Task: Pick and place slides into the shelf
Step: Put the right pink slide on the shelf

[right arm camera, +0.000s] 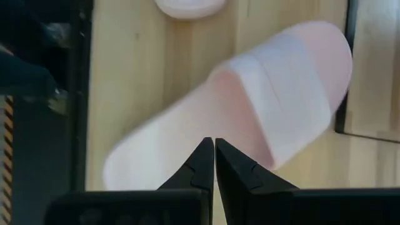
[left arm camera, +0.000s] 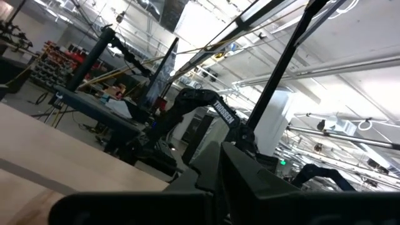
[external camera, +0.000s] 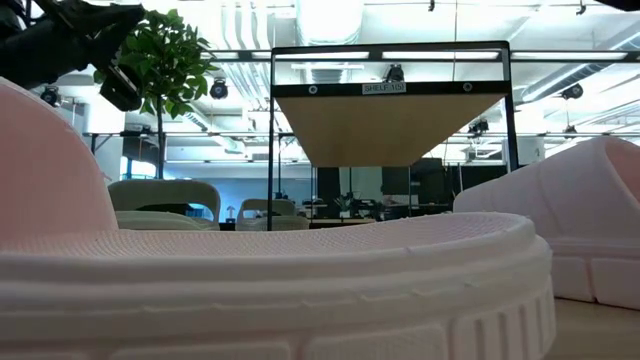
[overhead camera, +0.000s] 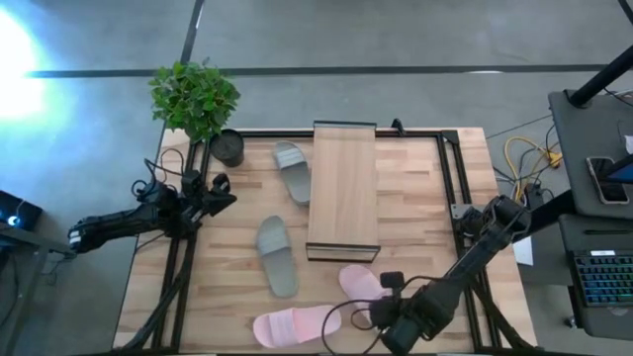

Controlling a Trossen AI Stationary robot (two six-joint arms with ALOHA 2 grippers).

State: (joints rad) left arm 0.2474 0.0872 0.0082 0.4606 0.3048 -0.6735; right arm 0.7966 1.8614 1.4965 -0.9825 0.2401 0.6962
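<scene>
The shelf (overhead camera: 342,188) stands lengthwise in the table's middle, seen end-on in the low view (external camera: 390,120). Two grey-green slides (overhead camera: 293,170) (overhead camera: 278,255) lie sole-down to its left. One pink slide (overhead camera: 360,282) lies at the shelf's near end, the other (overhead camera: 297,324) at the near edge, filling the low view (external camera: 270,280). My right gripper (right arm camera: 214,164) is shut, pointing down over the first pink slide (right arm camera: 275,106), behind its strap. My left gripper (overhead camera: 220,188) hangs raised at the table's left side, beside the far grey-green slide. My right gripper's shut fingertips (right arm camera: 203,165) point down from above at the pink slide's footbed (right arm camera: 187,134), just behind the strap. I cannot tell whether they touch it. The slide lies flat on the table.
A potted plant (overhead camera: 195,97) in a dark pot (overhead camera: 227,148) stands at the far left corner. Black frame rails (overhead camera: 447,188) run along the table's sides. Cables (overhead camera: 524,153) and a keyboard (overhead camera: 603,282) lie beyond the right edge.
</scene>
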